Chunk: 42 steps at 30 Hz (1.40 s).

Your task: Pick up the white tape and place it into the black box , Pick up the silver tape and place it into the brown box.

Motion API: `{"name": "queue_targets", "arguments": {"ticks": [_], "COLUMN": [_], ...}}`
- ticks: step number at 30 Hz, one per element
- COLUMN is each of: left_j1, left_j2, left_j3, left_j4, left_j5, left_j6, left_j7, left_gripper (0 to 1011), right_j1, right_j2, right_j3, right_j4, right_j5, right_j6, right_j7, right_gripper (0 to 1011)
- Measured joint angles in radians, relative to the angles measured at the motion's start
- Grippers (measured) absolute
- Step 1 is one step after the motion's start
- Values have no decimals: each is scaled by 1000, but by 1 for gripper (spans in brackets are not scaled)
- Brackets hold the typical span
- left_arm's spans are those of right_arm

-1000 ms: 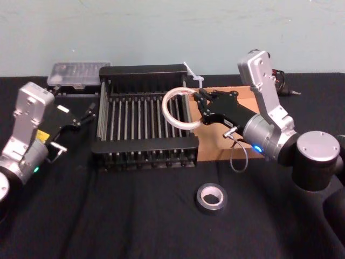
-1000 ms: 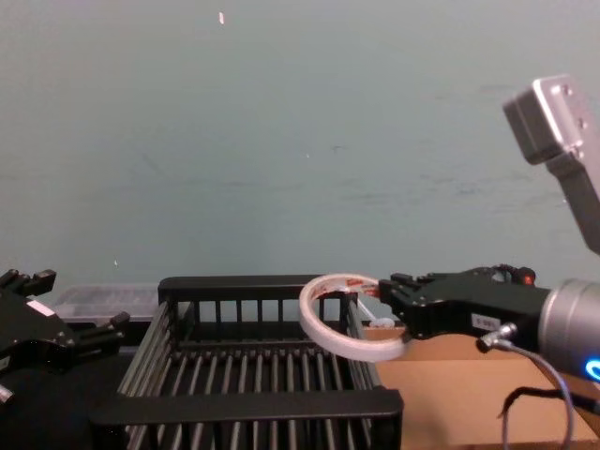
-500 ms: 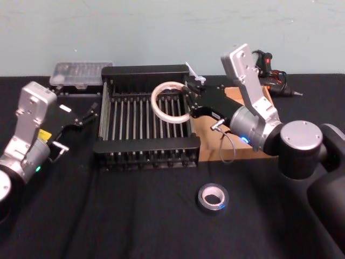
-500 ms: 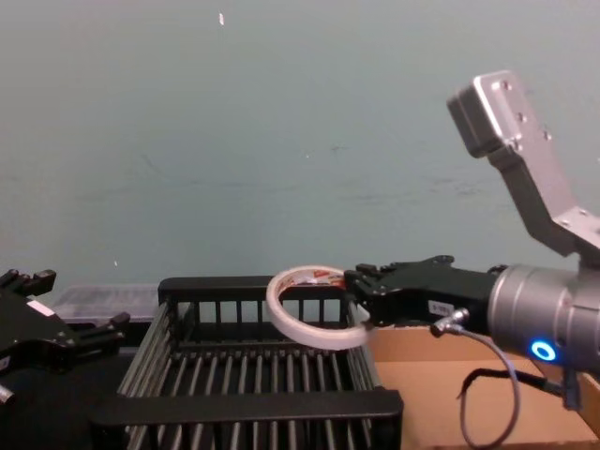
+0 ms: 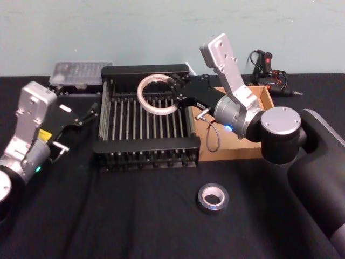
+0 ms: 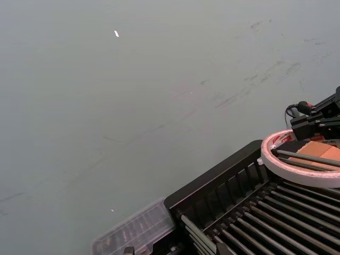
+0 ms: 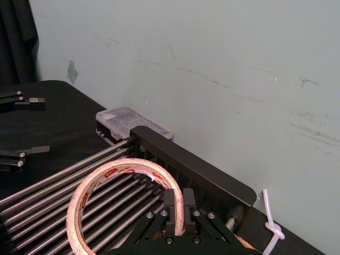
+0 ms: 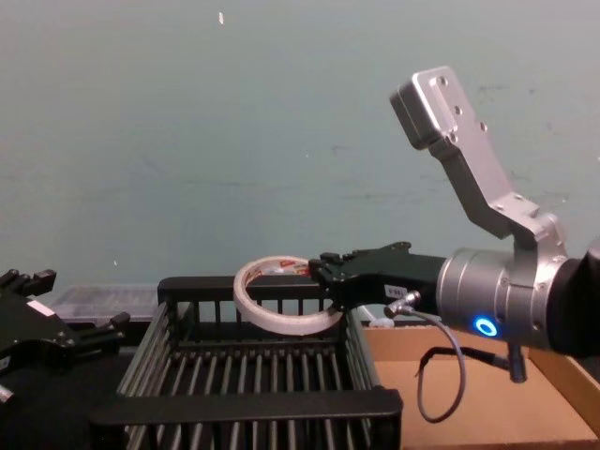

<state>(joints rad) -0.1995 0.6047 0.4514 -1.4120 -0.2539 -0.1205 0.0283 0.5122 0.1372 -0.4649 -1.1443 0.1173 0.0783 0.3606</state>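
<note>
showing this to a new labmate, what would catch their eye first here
The right end effector stands out first: it holds the white tape by its rim in the air above the back of the black box, with the brown box just to the right behind the arm. Next comes the silver tape, lying alone on the black cloth nearer the robot. The left end effector sits open to the left of the black box.
</note>
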Motion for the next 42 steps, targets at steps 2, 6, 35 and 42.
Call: {"name": "queue_targets", "arguments": {"ticks": [2,6,35,42], "left_j1": [0,0,0,0], "left_j2": [0,0,0,0], "left_j3": [0,0,0,0], "left_j4": [0,0,0,0], "left_j5": [0,0,0,0], "left_j6": [0,0,0,0], "left_j7": [0,0,0,0], "left_gripper": [1001,1001,1001,1001], "right_j1": [-2,-4,-10,-11], "right_j2": [1,2,6,6], "right_j3": [1,1,4,4], "right_j4": [-3,-5,-14,-15], "right_j5": [0,1,6,6], "right_j6": [1,2,6,6], "right_j7": [0,-1,-2,-2], "right_gripper": [98,98,398,625]}}
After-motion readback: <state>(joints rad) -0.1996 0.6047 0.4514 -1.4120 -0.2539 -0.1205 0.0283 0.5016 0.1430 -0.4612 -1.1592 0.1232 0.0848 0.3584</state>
